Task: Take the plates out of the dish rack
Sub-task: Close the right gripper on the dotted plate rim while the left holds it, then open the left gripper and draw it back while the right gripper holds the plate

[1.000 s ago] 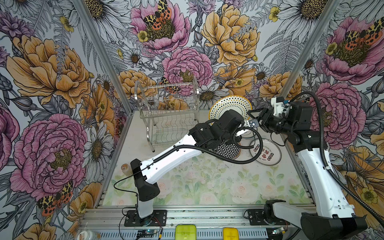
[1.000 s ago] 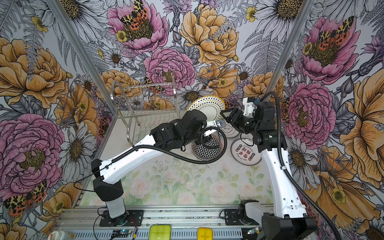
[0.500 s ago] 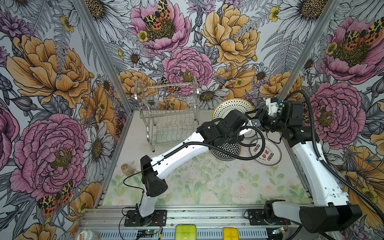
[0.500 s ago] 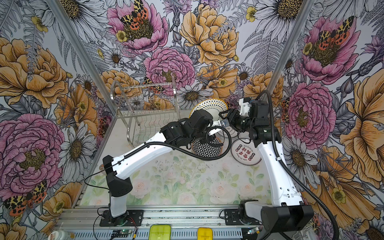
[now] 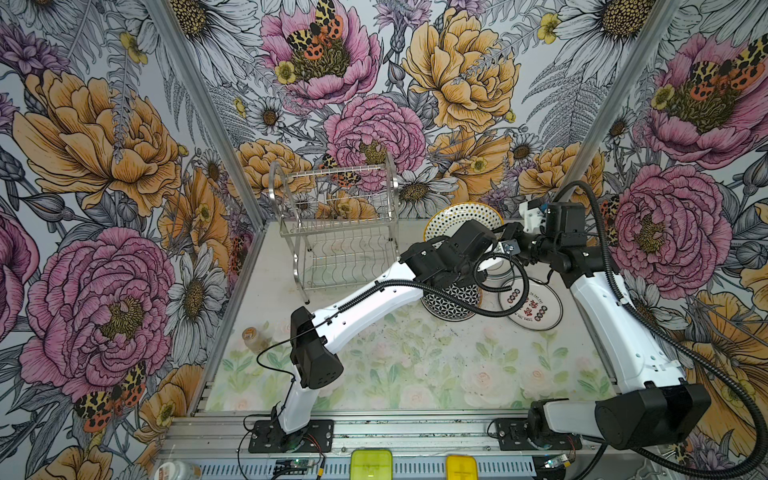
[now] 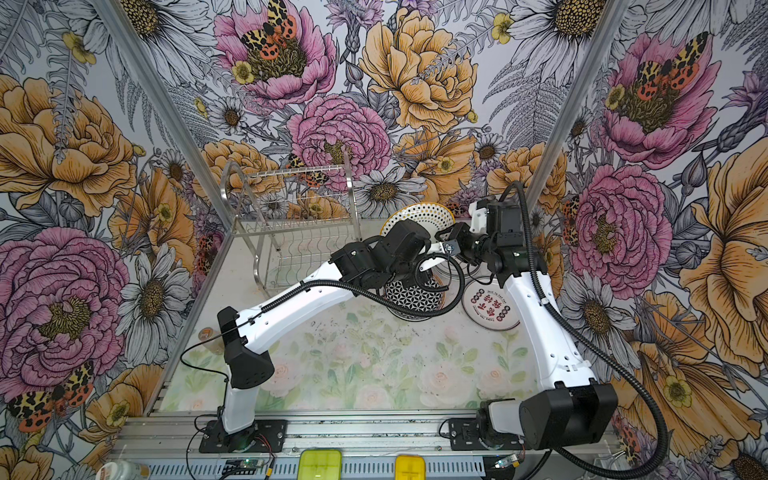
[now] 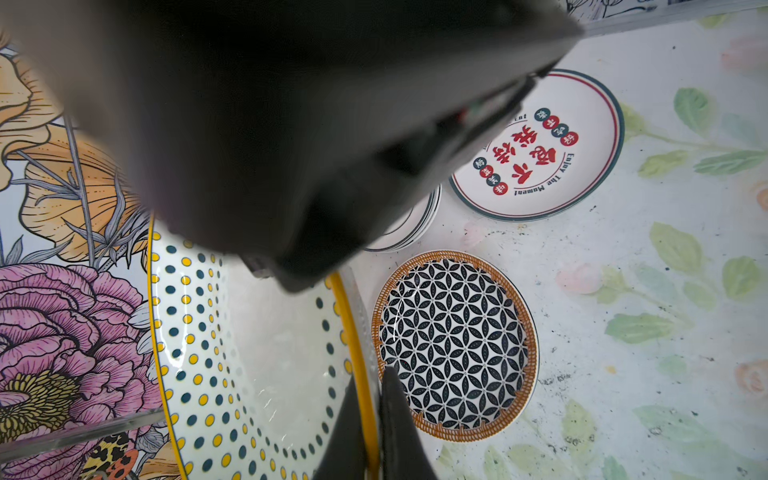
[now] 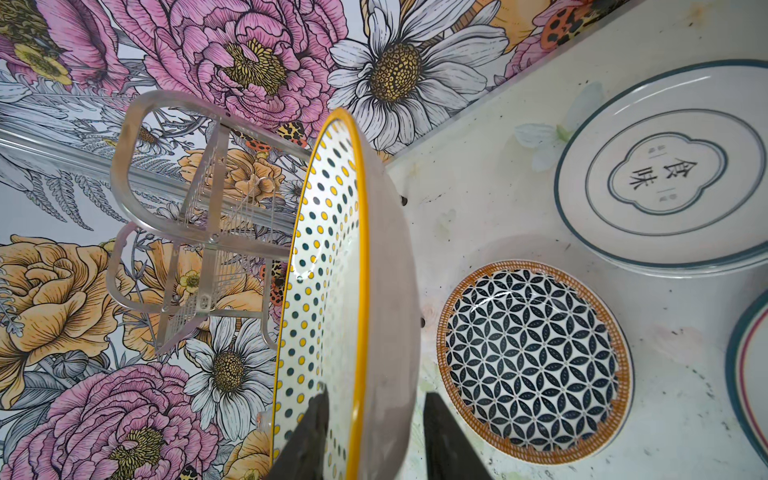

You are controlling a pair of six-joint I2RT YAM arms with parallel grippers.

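Right of centre in both top views, close to the back wall, the left pincer point(image 7: 372, 376) is clamped tight on the yellow rim of the dotted plate point(image 7: 257, 353), with one finger on the face and one on the back, as the left wrist view shows. The right pincer point(image 8: 374, 397) straddles the same rim with its jaws partly apart; one finger lies over the dotted face and the other stands just off the grey underside, so it has no grip on it. The dotted plate point(image 5: 457, 214) is held tilted in the air, clear of the table. Just below it in the frame, the lattice plate point(image 5: 453, 299) with a brown woven rim lies flat on the table point(image 5: 415, 361). The red-character plate point(image 5: 536, 305) lies flat to its right, near but apart. A stack of white plates point(image 8: 665, 166) with blue-grey rims sits beside these two. The dish rack point(image 5: 336, 232) stands left of the dotted plate, at mid-frame against the wall, apart from every plate
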